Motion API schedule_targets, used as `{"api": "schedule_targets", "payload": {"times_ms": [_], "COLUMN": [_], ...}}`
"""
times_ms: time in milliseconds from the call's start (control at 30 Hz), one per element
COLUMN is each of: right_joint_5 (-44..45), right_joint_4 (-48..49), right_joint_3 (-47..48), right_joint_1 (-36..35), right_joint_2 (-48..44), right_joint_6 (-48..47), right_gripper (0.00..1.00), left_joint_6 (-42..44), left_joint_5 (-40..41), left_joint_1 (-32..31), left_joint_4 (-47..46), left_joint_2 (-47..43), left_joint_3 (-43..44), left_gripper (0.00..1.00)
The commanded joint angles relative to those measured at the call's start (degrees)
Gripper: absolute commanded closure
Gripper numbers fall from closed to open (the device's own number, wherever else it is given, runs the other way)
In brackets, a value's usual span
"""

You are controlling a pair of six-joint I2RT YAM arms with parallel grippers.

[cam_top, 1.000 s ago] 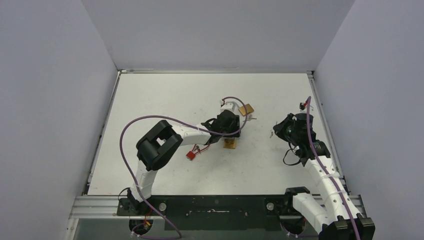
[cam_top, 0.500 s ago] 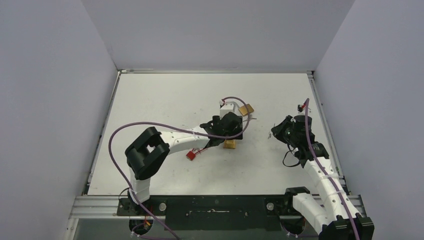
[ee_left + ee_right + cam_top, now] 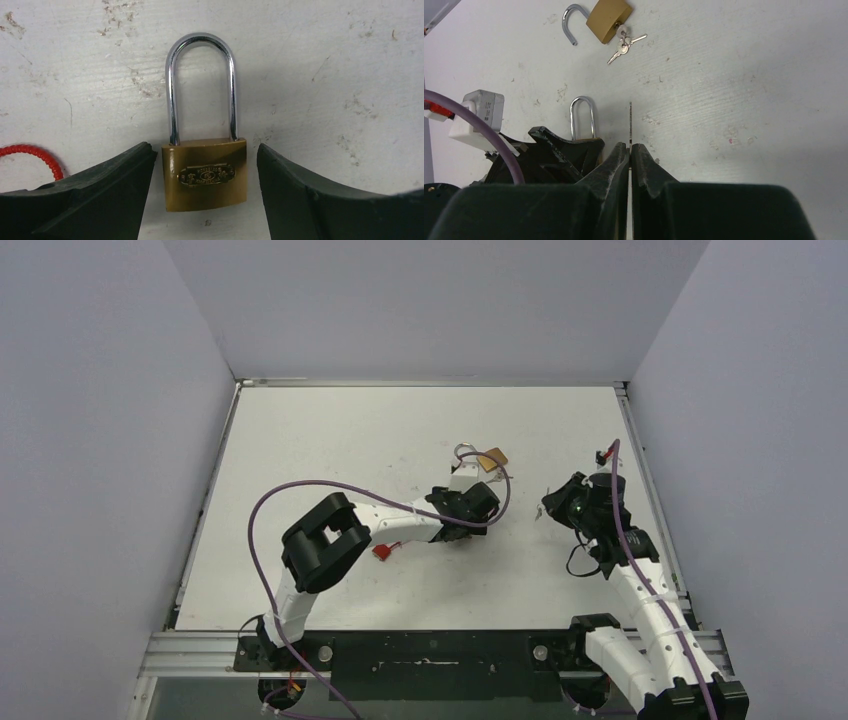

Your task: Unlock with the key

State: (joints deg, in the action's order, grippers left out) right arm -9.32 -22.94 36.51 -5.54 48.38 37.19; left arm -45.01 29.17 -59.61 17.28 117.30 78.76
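Observation:
A brass padlock with a closed steel shackle lies flat on the white table. My left gripper is open, with one black finger on each side of the lock body; a narrow gap shows on the right side. In the top view my left gripper covers the lock. My right gripper is shut on a thin key, seen edge-on and sticking out past the fingertips. It is held above the table, right of the lock's shackle. In the top view my right gripper is right of the left one.
A second brass padlock with its shackle open and a small bunch of keys lies farther back; it also shows in the top view. A red tag on a coiled cord lies left of my left gripper.
My left arm has moved toward the near edge and down, so its gripper now covers the padlock that showed below it. My right arm has hardly moved.

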Motion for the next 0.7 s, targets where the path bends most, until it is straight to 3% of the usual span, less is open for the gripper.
{"api": "schedule_targets", "payload": {"times_ms": [0,200,300,400,467,667], "right_joint_5": [-0.26,-0.17,-0.3,-0.39,-0.6,-1.37], "right_joint_4": [2.11,1.97,1.94,2.11,2.22,2.23], "right_joint_3": [-0.87,-1.09,-1.17,-1.5,-1.8,-2.74], "right_joint_1": [0.46,0.44,0.49,0.45,0.45,0.52], "right_joint_2": [-1.5,-2.06,-2.4,-2.87,-3.2,-4.27], "right_joint_6": [0.34,0.65,0.74,0.81,0.93,1.2], "right_gripper": [1.0,1.0,1.0,1.0,1.0,1.0], "left_joint_6": [-0.49,-0.65,-1.31,-1.52,-1.47,-0.63], "left_joint_5": [1.18,-1.52,-1.52,-0.49,0.33,-0.65], "left_joint_1": [0.05,0.02,-0.18,-0.56,-0.92,-1.12], "left_joint_4": [4.22,8.69,10.23,10.64,10.76,10.97], "left_joint_2": [2.89,5.11,4.53,3.45,2.83,3.2], "left_joint_3": [4.78,6.47,5.9,4.55,3.6,3.55], "left_gripper": [0.29,0.43,0.42,0.3,0.28,0.38]}}
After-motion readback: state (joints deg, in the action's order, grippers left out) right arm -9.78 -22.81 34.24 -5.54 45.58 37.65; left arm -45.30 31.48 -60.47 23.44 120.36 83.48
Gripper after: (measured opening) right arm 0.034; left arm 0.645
